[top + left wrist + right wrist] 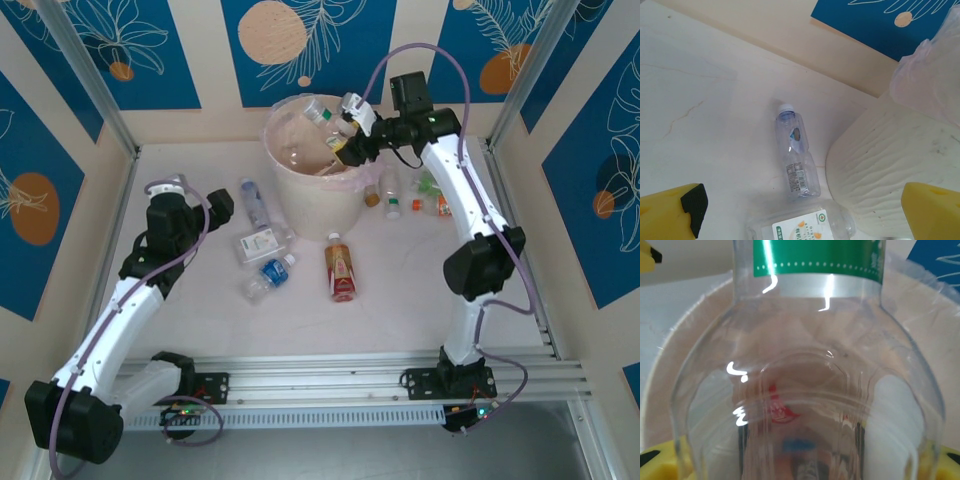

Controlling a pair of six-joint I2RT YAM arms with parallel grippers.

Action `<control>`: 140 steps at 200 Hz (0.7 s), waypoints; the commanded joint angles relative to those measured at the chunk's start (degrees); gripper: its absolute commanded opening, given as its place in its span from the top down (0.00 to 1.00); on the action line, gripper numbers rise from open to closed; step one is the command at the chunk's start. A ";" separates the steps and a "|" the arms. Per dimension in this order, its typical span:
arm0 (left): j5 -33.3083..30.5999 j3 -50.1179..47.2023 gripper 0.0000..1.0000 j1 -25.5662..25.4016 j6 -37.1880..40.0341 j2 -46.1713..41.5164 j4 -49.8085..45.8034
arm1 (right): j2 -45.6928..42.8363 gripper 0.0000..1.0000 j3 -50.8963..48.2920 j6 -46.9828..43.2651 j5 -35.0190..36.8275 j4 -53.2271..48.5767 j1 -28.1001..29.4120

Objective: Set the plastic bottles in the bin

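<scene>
A clear white-capped bottle [796,157] lies on the table [705,115], cap pointing away, its base just beside a second bottle [802,227] with a white label. The ribbed bin [890,165] stands close on the right, with a liner [930,80] over its rim. The left gripper [800,202] is spread wide, its yellow fingers [665,217] in the bottom corners.

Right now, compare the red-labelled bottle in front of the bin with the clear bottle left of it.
The red-labelled bottle wears a red-and-brown wrap; the clear bottle is nearly bare and see-through. The red-labelled bottle lies closer to the table's near edge than the clear bottle. Both lie flat, outside the bin, caps toward the far wall.
</scene>
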 commanded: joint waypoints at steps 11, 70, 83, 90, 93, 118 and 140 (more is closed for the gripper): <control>-0.08 -1.09 0.00 1.17 -0.36 -1.35 -0.35 | 5.45 0.44 7.73 -6.78 2.82 -16.37 3.39; -0.17 -1.17 0.00 1.77 0.10 -1.41 -0.88 | 5.75 0.22 9.33 -8.13 -3.10 -20.33 4.67; -0.08 -1.36 0.00 1.80 -0.11 -1.38 -0.68 | 5.16 0.20 9.11 -7.52 -3.48 -19.24 4.60; -0.01 -1.51 0.00 1.80 -0.19 -1.25 -0.54 | 4.87 0.20 9.06 -7.08 -3.66 -18.41 4.46; 0.08 -1.53 0.00 1.89 -0.28 -1.26 -0.54 | 4.70 0.19 9.05 -6.72 -3.69 -17.89 4.45; 0.32 -1.80 0.00 2.01 -0.62 -0.86 -0.39 | 3.03 0.19 8.29 -1.24 -2.18 -11.21 3.95; -0.18 -1.89 0.00 2.00 -1.22 -0.30 -0.65 | 0.42 0.17 6.19 5.70 1.02 -2.67 3.49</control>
